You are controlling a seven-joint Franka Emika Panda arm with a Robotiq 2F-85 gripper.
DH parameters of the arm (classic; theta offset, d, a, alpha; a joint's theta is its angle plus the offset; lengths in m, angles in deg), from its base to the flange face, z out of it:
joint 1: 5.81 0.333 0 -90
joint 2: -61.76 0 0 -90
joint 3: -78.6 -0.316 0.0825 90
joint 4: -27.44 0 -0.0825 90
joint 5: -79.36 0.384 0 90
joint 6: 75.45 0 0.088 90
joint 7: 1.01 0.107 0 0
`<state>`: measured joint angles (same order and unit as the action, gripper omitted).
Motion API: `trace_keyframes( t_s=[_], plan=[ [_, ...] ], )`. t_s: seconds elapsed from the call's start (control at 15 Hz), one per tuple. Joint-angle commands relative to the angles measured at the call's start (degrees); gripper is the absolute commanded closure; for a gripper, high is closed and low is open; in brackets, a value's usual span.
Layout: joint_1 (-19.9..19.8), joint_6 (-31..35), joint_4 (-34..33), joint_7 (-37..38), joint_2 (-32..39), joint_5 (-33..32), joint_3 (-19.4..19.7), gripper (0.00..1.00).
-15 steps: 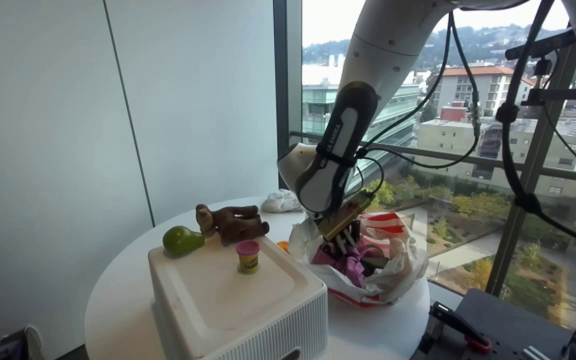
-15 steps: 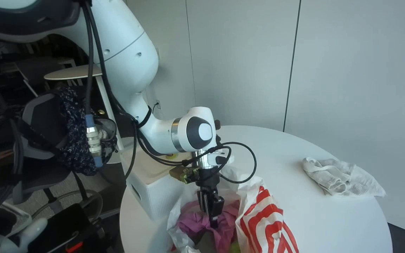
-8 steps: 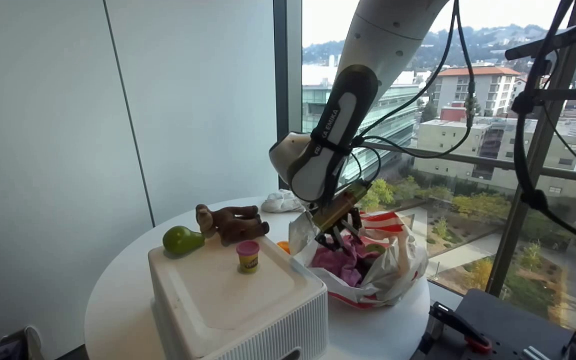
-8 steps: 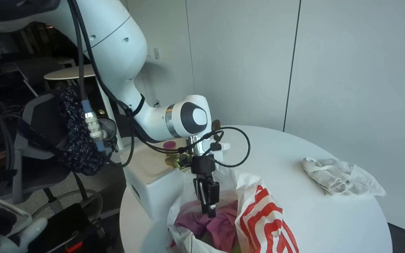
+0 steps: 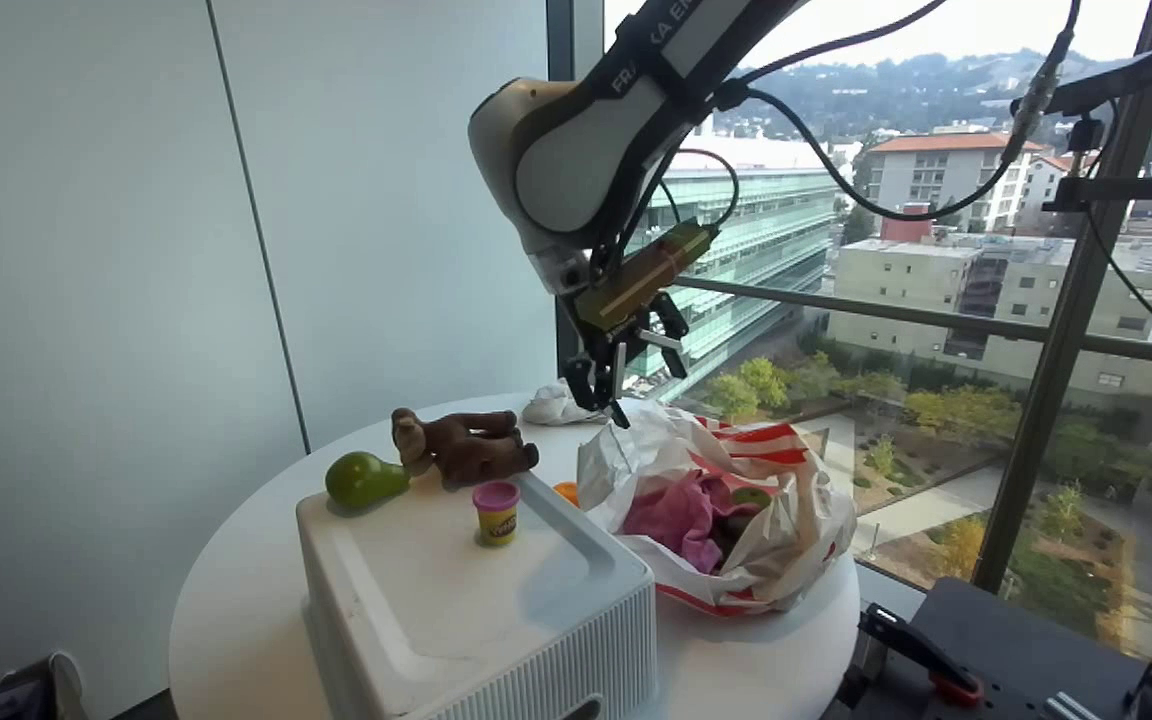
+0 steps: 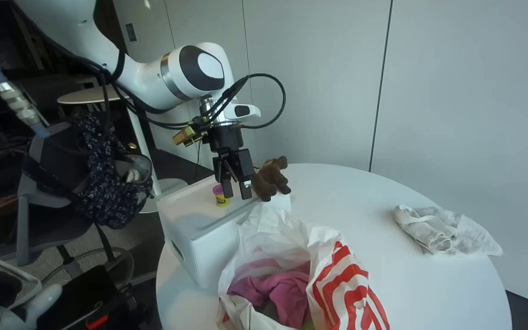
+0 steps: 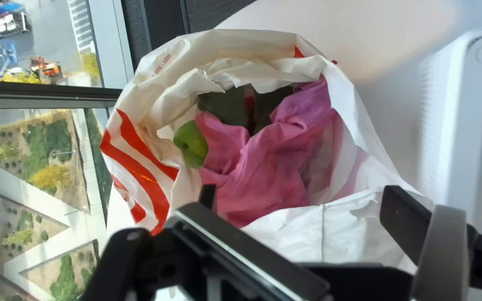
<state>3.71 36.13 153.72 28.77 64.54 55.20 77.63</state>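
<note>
My gripper (image 5: pixel 649 392) hangs in the air above the rim of a white plastic bag with red stripes (image 6: pixel 346 288). Its fingers are spread wide, and nothing sits between them in the wrist view. Inside the bag lies a crumpled pink cloth (image 7: pixel 262 175), with a green fruit (image 7: pixel 191 142) beside it and a dark green object (image 7: pixel 224 104) partly under the bag's folded edge. The bag's near white side shows below the gap between the fingers. In an exterior view the gripper (image 6: pixel 236 192) appears in front of the box and beside a brown toy animal (image 6: pixel 271 178).
A white box (image 5: pixel 476 610) stands next to the bag on the round table (image 6: pixel 410 284). On it are a Play-Doh tub (image 5: pixel 496 515), a green pear-shaped fruit (image 5: pixel 364 480) and part of the toy. An orange object (image 5: pixel 567 492) peeks out behind; a white cloth (image 6: pixel 442 231) lies apart.
The gripper has risen out of the bag and shifted toward the box side, its fingers spreading wider. The pink cloth has stayed in the bag.
</note>
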Motion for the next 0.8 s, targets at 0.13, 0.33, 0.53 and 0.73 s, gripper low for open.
trace_keyframes(
  t_s=[0.13,0.33,0.53,0.73],
  plan=[
    [1.5,6.4,-3.5,-3.2,-3.6,12.3,-7.1,0.0],
    [1.7,19.5,-2.2,-4.5,-1.2,15.3,-8.7,0.0],
    [1.6,27.9,-1.4,-4.4,2.4,13.1,-8.5,0.0],
    [1.6,31.7,-1.0,-6.7,6.0,15.6,-8.1,0.0]
  ],
)
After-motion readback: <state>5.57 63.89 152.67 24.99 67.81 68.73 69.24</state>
